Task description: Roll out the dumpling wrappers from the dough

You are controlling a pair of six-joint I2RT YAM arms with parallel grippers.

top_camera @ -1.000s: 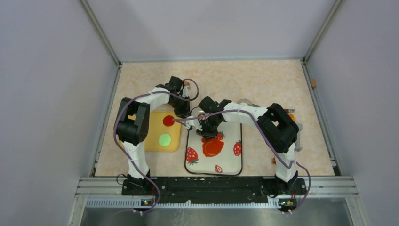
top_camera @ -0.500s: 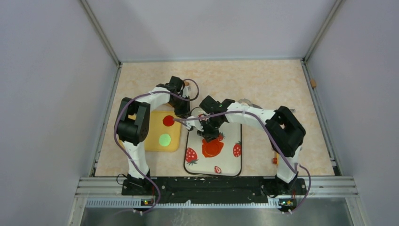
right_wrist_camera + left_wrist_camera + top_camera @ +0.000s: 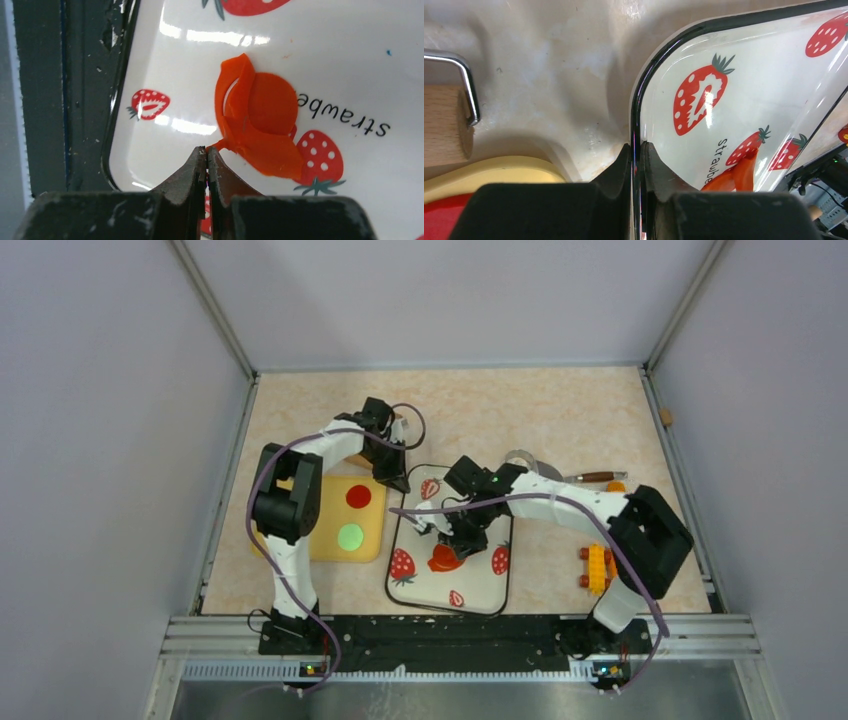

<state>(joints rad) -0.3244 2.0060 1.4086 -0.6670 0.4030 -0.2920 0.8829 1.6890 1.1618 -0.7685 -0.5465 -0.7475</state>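
— How many finished discs do we count?

— Two, both lying flat on the one yellow board (image 3: pixel 325 540). There is one red wrapper (image 3: pixel 358 496) on the far half and one green wrapper (image 3: pixel 350 536) on the near half, and they do not touch.

— And the dough?

— We see one piece of dough (image 3: pixel 260 140), orange-red, thin and ragged, folded over on itself. It lies on the single strawberry tray (image 3: pixel 634 115), just right of the board. There is a rounder patch in its middle, but we cannot tell whether that patch is cut free.

— What are our two arms doing?

— The left gripper (image 3: pixel 636 147) is closed narrow on the tray's black rim by the far left corner, with one finger on each side of the edge. The right gripper (image 3: pixel 206 150) hangs over the tray with its jaws pressed together. They pinch a thin tail at the edge of the dough.

— How many strawberries are printed on the tray?

— We count four from overhead, and the right arm covers part of the tray.

— What else is on the counter (image 3: pixel 500 410)?

— One wooden roller (image 3: pixel 444 125) with a metal bracket lies beyond the board. One brown-handled tool (image 3: pixel 597 477) and one yellow-orange toy block (image 3: pixel 597 568) lie to the right of the tray.
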